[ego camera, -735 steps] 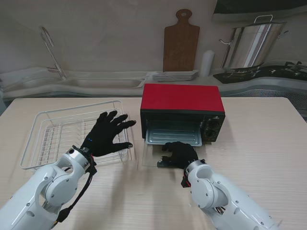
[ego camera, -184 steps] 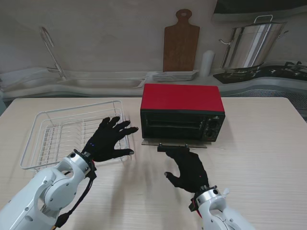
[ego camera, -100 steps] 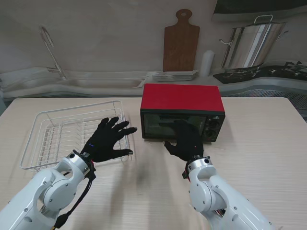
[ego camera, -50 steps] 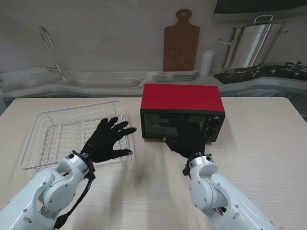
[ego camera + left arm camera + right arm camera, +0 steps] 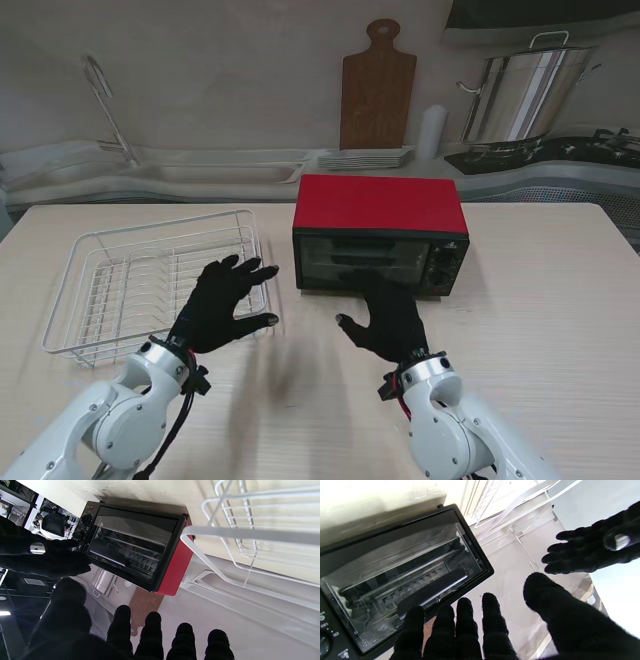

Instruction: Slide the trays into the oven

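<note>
Wire dish rack (image 5: 150, 275) sits on the left of the bench (image 5: 540, 300), no dishes in it that I can make out. Left robot hand (image 5: 222, 303) hovers over the rack's near right corner, palm down, fingers spread, holding nothing; the left wrist view shows four fingertips (image 5: 183, 636) apart with the rack wire (image 5: 240, 533) beyond them. Centre: red oven (image 5: 380, 232) with black front, door (image 5: 365, 262) closed and upright, knobs (image 5: 440, 262) on its right side. Through the glass in the right wrist view (image 5: 402, 577) a tray (image 5: 420, 586) with a ridged surface is inside on the rack rails; door handle (image 5: 432, 591) is a dark bar across the glass. Cannot tell how many trays are in there. Right robot hand (image 5: 388, 315) is just in front of the oven door, near side, palm down, fingers extended towards the door and slightly apart, gripping nothing; whether the fingertips (image 5: 463, 615) touch the door I cannot tell. Far side, behind the bench: sink with faucet (image 5: 105, 110) on the left, wooden cutting board (image 5: 378, 85) leaning on the wall behind the oven, stacked plates (image 5: 365, 157), steel stockpot (image 5: 520, 95) on the right.
</note>
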Robot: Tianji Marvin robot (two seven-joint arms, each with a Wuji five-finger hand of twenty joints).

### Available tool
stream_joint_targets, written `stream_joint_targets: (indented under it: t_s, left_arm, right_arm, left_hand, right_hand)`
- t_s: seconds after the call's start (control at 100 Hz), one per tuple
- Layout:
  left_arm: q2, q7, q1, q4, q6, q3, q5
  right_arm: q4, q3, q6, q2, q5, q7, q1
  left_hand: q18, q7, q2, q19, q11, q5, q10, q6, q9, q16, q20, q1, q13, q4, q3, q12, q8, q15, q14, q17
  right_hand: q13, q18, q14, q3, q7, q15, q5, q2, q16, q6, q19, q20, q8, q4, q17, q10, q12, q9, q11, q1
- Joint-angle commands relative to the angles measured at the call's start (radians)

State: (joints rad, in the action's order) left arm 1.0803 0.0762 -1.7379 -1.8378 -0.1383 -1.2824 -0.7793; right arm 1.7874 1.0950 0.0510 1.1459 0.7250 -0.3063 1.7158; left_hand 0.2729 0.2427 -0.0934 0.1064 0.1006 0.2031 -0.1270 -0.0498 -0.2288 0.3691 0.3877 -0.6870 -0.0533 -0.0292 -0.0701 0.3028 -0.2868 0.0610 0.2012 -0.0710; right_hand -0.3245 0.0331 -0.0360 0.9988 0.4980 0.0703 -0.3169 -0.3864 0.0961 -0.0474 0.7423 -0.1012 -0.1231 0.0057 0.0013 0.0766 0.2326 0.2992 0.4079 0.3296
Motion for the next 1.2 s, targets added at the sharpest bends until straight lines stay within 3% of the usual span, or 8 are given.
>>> stream_joint_targets:
  t_s: [0.0,0.22,0.37,0.58,0.73,0.85,1.04,1.19]
  left_arm:
    - [0.016,0.000,-0.028,-0.009,0.004,0.013,0.014]
    - [0.041,0.066,-0.021,0.047,-0.009,0.058,0.147]
    - [0.046,0.056,-0.011,0.072,0.011,0.096,0.211]
    - [0.062,0.097,-0.017,0.104,0.017,0.137,0.279]
    - [0.071,0.131,-0.028,0.124,0.004,0.156,0.296]
    - [0.078,0.152,-0.043,0.129,0.023,0.169,0.317]
    - [0.080,0.140,-0.060,0.133,-0.011,0.162,0.370]
    - [0.076,0.133,-0.062,0.123,-0.009,0.163,0.351]
  right_arm:
    - [0.003,-0.001,-0.021,-0.001,-0.008,0.012,0.036]
    - [-0.019,0.014,-0.081,0.004,-0.055,-0.006,0.080]
    - [-0.049,0.020,-0.108,0.008,-0.090,-0.013,0.097]
    - [-0.069,0.047,-0.172,0.005,-0.129,0.005,0.139]
    - [-0.079,0.070,-0.227,0.008,-0.181,0.015,0.165]
    - [-0.084,0.088,-0.277,0.005,-0.204,0.040,0.177]
    - [-0.099,0.111,-0.310,0.003,-0.230,0.061,0.182]
    - [-0.115,0.116,-0.312,0.005,-0.262,0.072,0.169]
  left_hand:
    - [-0.026,-0.022,0.038,-0.047,-0.021,-0.013,0.006,-0.003,0.042,-0.010,-0.012,-0.012,0.029,0.043,0.020,-0.019,0.020,-0.014,-0.024,-0.009]
    - [-0.032,-0.013,0.021,-0.049,-0.017,-0.016,0.015,0.003,0.049,-0.014,-0.013,-0.019,0.033,0.044,0.009,-0.020,0.025,-0.021,-0.028,-0.009]
    - [-0.040,-0.009,0.022,-0.067,-0.021,-0.049,0.025,0.009,0.078,-0.039,-0.039,-0.005,0.031,0.041,-0.002,-0.024,0.037,-0.035,-0.036,-0.004]
    - [-0.045,-0.028,0.019,-0.070,-0.026,-0.045,0.033,0.052,0.087,-0.059,-0.052,-0.006,0.029,0.041,-0.009,-0.030,0.057,-0.038,-0.040,0.001]
    - [-0.038,-0.007,0.023,-0.039,-0.017,-0.056,0.041,0.061,0.090,-0.039,-0.022,-0.005,0.032,0.039,-0.020,-0.017,0.043,-0.023,-0.037,-0.005]
    - [-0.040,-0.023,0.024,-0.034,-0.023,-0.056,0.044,0.052,0.094,-0.036,-0.014,-0.006,0.031,0.039,-0.022,-0.019,0.051,-0.025,-0.037,-0.008]
    - [-0.047,-0.028,0.023,-0.038,-0.031,-0.052,0.044,0.056,0.094,-0.039,-0.011,-0.006,0.032,0.035,-0.023,-0.028,0.059,-0.030,-0.041,-0.010]
    - [-0.045,-0.022,0.023,-0.041,-0.028,-0.045,0.039,0.058,0.086,-0.039,-0.013,-0.007,0.030,0.032,-0.022,-0.030,0.058,-0.028,-0.040,-0.007]
  right_hand:
    - [0.063,-0.008,-0.032,0.019,0.014,0.005,0.045,-0.007,0.012,0.023,0.007,-0.017,-0.007,0.035,-0.016,-0.042,0.012,-0.013,0.011,-0.005]
    - [0.078,0.007,-0.031,-0.039,0.019,0.007,0.064,0.003,0.013,0.048,-0.003,-0.011,-0.008,0.004,-0.027,-0.054,0.009,-0.026,0.007,-0.059]
    - [0.105,-0.008,-0.045,-0.065,0.020,0.005,0.097,0.008,0.013,0.082,-0.023,0.000,-0.010,-0.013,-0.046,-0.074,0.006,-0.056,0.001,-0.086]
    - [0.154,-0.049,-0.095,-0.116,-0.004,0.002,0.153,0.032,0.011,0.198,-0.062,0.027,0.001,-0.014,-0.073,-0.178,-0.016,-0.085,-0.041,-0.103]
    - [0.190,-0.095,-0.139,-0.150,-0.051,-0.007,0.178,0.045,0.004,0.279,-0.134,0.075,0.017,-0.009,-0.068,-0.244,-0.044,-0.078,-0.103,-0.101]
    - [0.205,-0.124,-0.174,-0.167,-0.075,-0.021,0.198,0.063,-0.004,0.294,-0.167,0.097,0.024,-0.011,-0.059,-0.249,-0.054,-0.084,-0.129,-0.118]
    - [0.207,-0.095,-0.153,-0.203,-0.113,-0.030,0.210,0.089,-0.010,0.307,-0.177,0.104,0.032,-0.007,-0.062,-0.251,-0.064,-0.084,-0.153,-0.136]
    - [0.210,-0.097,-0.157,-0.235,-0.153,-0.040,0.214,0.102,-0.016,0.317,-0.201,0.107,0.035,-0.004,-0.066,-0.258,-0.076,-0.083,-0.182,-0.144]
